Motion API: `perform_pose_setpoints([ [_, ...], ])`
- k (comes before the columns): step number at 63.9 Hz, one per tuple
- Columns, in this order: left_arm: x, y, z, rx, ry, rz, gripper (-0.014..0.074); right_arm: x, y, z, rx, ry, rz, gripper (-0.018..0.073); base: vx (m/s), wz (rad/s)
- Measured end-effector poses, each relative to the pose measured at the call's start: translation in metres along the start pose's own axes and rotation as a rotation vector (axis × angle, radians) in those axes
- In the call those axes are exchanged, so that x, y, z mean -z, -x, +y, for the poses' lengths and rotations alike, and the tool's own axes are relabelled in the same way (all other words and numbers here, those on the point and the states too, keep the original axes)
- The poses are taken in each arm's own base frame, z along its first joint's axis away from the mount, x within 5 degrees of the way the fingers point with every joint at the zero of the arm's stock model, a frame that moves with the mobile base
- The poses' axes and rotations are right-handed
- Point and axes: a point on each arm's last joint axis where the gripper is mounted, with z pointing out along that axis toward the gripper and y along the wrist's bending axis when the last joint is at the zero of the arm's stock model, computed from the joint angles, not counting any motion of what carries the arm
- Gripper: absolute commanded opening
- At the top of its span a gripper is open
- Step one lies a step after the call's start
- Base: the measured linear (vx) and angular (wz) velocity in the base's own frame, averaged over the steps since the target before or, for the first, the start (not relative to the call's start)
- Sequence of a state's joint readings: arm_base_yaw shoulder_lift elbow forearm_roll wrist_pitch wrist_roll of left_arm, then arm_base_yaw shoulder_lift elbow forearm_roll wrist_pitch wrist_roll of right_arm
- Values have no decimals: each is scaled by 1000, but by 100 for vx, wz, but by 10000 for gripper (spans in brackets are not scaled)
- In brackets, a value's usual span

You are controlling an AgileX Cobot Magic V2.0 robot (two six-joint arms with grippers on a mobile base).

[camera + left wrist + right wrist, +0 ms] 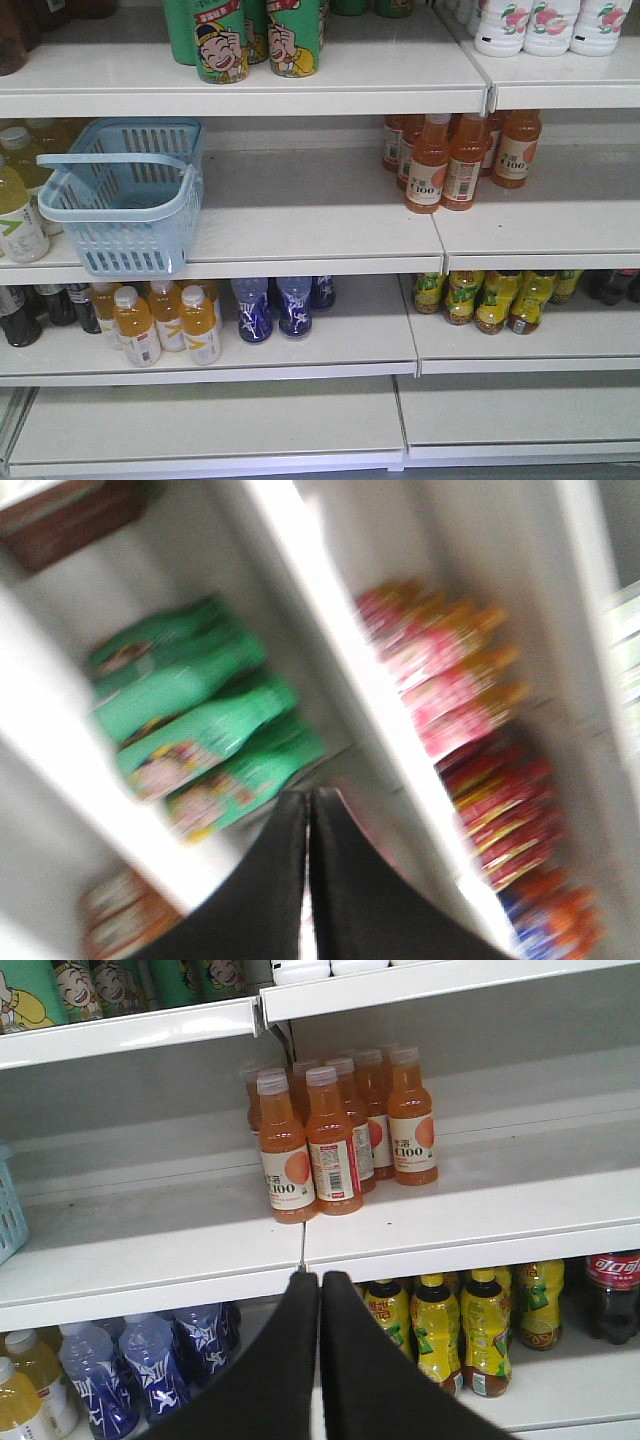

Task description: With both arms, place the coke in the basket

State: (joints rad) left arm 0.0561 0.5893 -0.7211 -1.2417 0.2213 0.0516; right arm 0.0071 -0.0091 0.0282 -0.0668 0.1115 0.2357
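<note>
The coke [612,1295], a dark bottle with a red label and white print, stands on the lower shelf at the far right edge of the right wrist view, partly cut off. The pale blue basket [120,195] sits at the left end of the middle shelf, over the front edge; one corner of the basket [8,1205] shows in the right wrist view. My right gripper [320,1278] is shut and holds nothing, low in front of the shelf lip, far left of the coke. My left gripper [308,796] is shut and holds nothing, in a blurred view. Neither arm shows in the front view.
Orange juice bottles [335,1140] stand on the middle shelf, with yellow tea bottles [440,1330] and blue bottles [150,1365] below. Dark bottles with black-and-white labels [20,315] are at lower left. The left wrist view shows blurred green packs [200,710] and red packs [450,670] on shelves.
</note>
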Motion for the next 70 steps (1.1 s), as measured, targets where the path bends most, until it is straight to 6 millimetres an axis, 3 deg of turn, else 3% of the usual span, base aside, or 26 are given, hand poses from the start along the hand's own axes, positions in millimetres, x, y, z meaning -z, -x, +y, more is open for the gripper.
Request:
perform_pose_setpoints([
  [22,-91,-16,81,-14,314,195,-6,0,0,0,0,0,0,-5,0,0],
  [41,-146,-45,151,46,441,402,-6,0,0,0,0,0,0,-5,0,0],
  [53,-165,-54,164,62,426,494,-6,0,0,0,0,0,0,-5,0,0],
  [70,-168,-48,171,34,486,430,-6,0,0,0,0,0,0,-5,0,0],
])
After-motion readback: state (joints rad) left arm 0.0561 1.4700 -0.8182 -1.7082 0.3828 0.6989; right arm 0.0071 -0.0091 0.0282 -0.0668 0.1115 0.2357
